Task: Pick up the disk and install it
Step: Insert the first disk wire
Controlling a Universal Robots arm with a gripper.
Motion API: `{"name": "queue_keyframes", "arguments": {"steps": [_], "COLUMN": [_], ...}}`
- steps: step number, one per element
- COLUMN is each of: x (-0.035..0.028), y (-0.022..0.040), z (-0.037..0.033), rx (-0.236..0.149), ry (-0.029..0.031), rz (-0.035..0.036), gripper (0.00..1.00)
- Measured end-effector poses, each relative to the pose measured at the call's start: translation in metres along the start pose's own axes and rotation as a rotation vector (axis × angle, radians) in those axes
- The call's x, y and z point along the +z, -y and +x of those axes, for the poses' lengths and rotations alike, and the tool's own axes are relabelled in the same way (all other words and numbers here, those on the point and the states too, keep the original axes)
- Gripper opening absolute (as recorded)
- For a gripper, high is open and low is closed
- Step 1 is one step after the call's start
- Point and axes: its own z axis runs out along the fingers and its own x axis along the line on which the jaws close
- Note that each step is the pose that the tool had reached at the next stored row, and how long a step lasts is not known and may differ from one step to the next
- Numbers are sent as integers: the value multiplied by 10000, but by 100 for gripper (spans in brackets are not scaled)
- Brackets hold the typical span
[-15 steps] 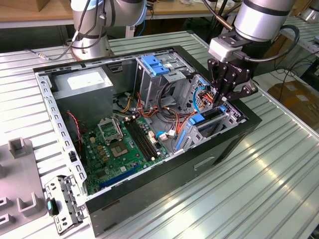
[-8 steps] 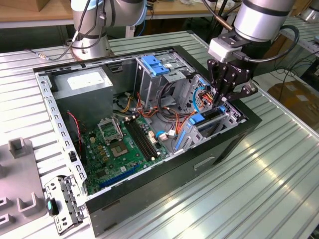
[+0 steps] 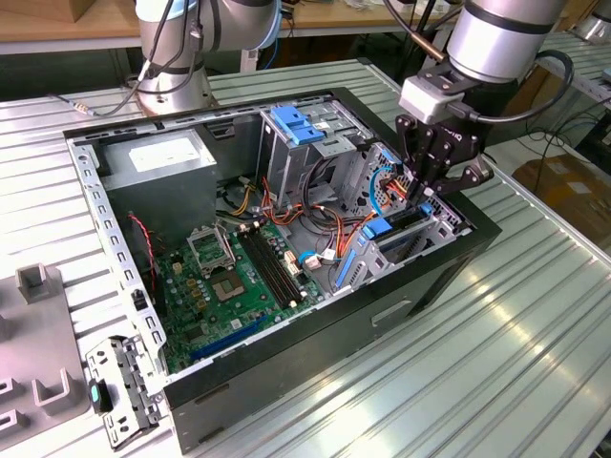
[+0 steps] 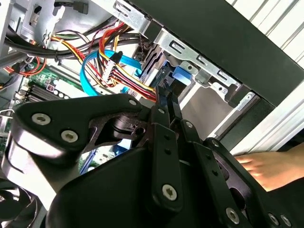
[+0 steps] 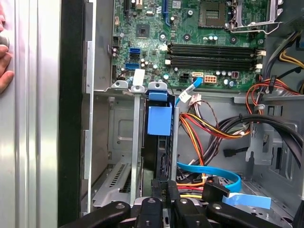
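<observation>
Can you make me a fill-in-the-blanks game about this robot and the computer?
The disk standing in its bay has ___ plastic on it.
The motherboard is coloured ___.
The gripper reaches down into the open computer ___.
A person's ___ rests on the table beside it.
Missing words: blue; green; case; hand.

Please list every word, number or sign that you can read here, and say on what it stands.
Black body of the gripper: Robotiq, only partly readable.
White label on the grey metal box: print too small to read.
Motherboard: printed markings too small to read.
</observation>
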Motion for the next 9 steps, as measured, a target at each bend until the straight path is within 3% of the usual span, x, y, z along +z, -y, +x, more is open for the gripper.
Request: {"name": "queue_keyframes", "arguments": {"steps": [9], "x": [12], "y": [-3], "z": [-1], "rx": [29], "ry": [2], "rz": [-1], "gripper": [16]}}
